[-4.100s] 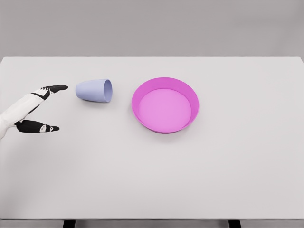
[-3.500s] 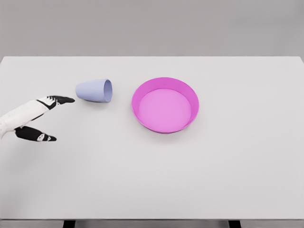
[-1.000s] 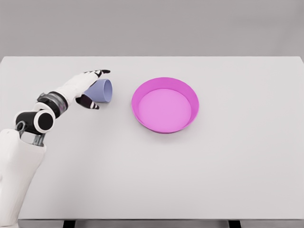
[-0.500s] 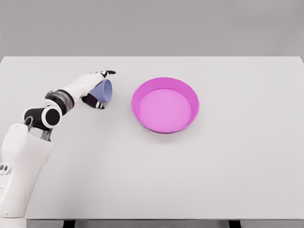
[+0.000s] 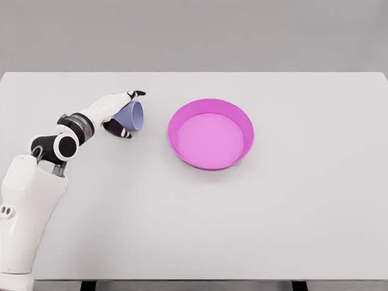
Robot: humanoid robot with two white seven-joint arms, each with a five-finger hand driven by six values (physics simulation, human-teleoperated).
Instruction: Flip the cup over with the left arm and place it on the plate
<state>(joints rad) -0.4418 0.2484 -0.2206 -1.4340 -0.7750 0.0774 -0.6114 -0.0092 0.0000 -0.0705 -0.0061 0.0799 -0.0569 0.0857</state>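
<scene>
Cup first: the small lavender plastic cup [image 5: 134, 116] lies on its side on the white surface [image 5: 242, 218], in the left half and nearer the far edge than the near one. Its open mouth faces right, toward the round magenta plate [image 5: 211, 134] with the raised rim, which sits just right of the surface's middle. Cup and plate are near each other but apart, with a strip of bare surface between them.

My left hand [image 5: 117, 111] is wrapping around the cup from the left. My white palm covers the cup's closed end and most of its side wall, so only the mouth end shows past my hand. My dark-tipped fingers [image 5: 137, 93] lie over the top of the cup on its far side, and my dark thumb [image 5: 119, 129] curls under it on the near side, and I am still closing them around the cup, not yet grasping it. The cup looks to be still lying sideways; whether it is touching the surface or slightly raised I cannot tell.

My left forearm runs down and to the left from the wrist, past the black elbow joint toward the near left corner of the surface, where my white upper arm fills the lower left.
</scene>
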